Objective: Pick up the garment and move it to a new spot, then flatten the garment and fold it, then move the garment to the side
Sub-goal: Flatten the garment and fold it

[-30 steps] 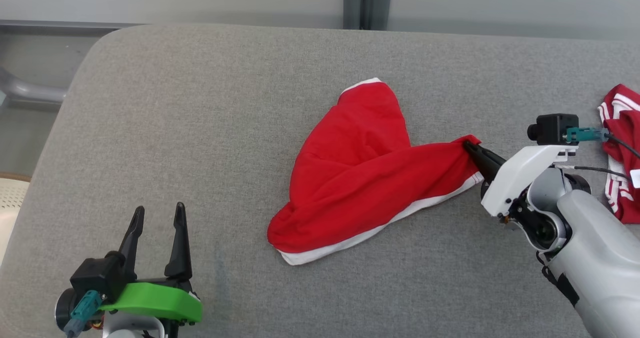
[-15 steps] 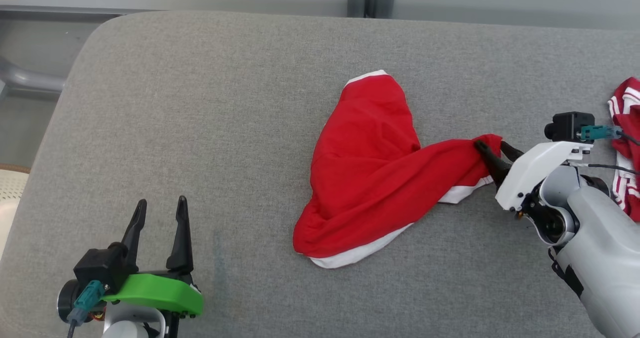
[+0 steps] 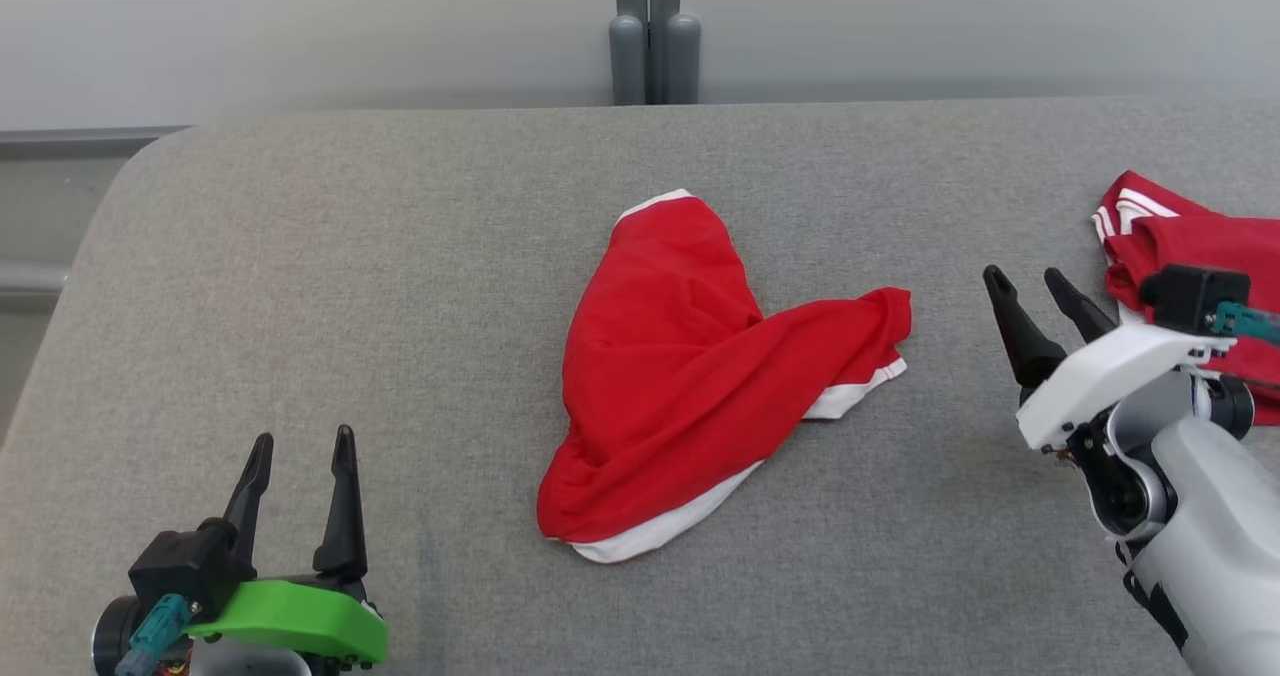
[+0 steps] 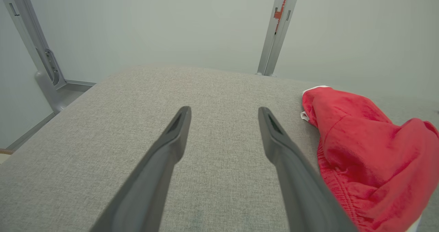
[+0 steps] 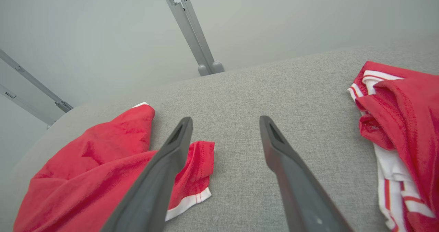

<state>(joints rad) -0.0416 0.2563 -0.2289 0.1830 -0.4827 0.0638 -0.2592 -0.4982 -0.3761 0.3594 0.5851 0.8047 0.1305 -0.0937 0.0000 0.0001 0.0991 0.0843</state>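
**Item 1, near left.** Left gripper (image 3: 303, 434): fingers spread wide, holding nothing, low over bare counter (image 3: 350, 256), well apart from the garment.

**Item 2, near right.** Right gripper (image 3: 1022, 273): fingers spread, holding nothing, near the garment's right-hand flap (image 3: 865, 321) but not touching it.

**Item 3, centre.** Garment (image 3: 680, 376): red with white trim, lying free in the middle of the counter. It is crumpled into a rough heart shape, with the flap twisted over the main body and a white-edged hem (image 3: 650, 531) along the near side.
- Step judged in hand: flattening, already begun.
- Handling note: soft cloth will bunch if it is pushed.
  - Better that each gripper pinches one trimmed corner, the left at the near hem and the right at the flap.
  - Draw the two corners apart until the twist drops out.
  - Lower the cloth gently so it lies in a single layer.

**Item 4, far right.** Second red garment (image 3: 1190, 246): white stripes, heaped beyond the right gripper. Keep the right arm clear of it while pulling.

**Item 5, far edge.** Grey post (image 3: 655, 46): stands behind the counter and has no part in the work.
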